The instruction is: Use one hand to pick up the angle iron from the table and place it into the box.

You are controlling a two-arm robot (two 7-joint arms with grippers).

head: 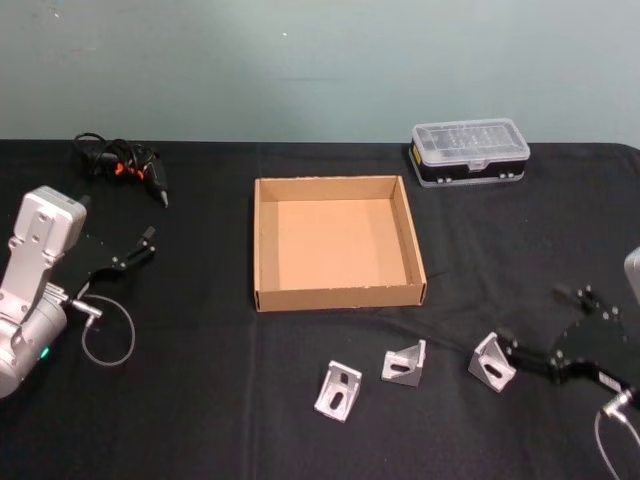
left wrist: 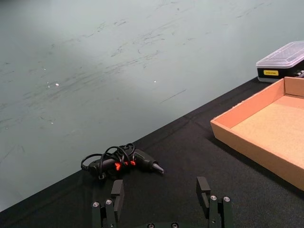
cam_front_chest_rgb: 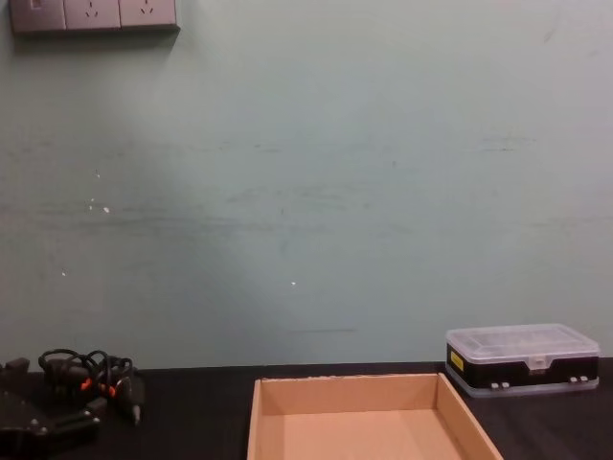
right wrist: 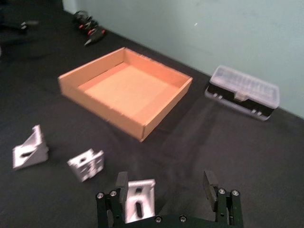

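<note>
Three silver angle irons lie on the black table [head: 200,400] in front of the box [head: 268,245], a shallow tan cardboard tray with nothing in it. The left angle iron [head: 338,390] and the middle one [head: 404,362] lie free. My right gripper [head: 535,320] is low over the table at the right, open. The rightmost angle iron [head: 492,362] lies on the table beyond its lower finger. In the right wrist view that angle iron [right wrist: 140,204] shows between the fingers [right wrist: 122,183], close to one of them, with the right gripper [right wrist: 165,185] wide open. My left gripper [head: 148,243] rests open at the far left.
A small black case with a clear lid [head: 469,152] stands behind the box at the right. A bundle of black cable with orange parts [head: 120,165] lies at the back left. A thin wire loop [head: 108,340] hangs by my left arm.
</note>
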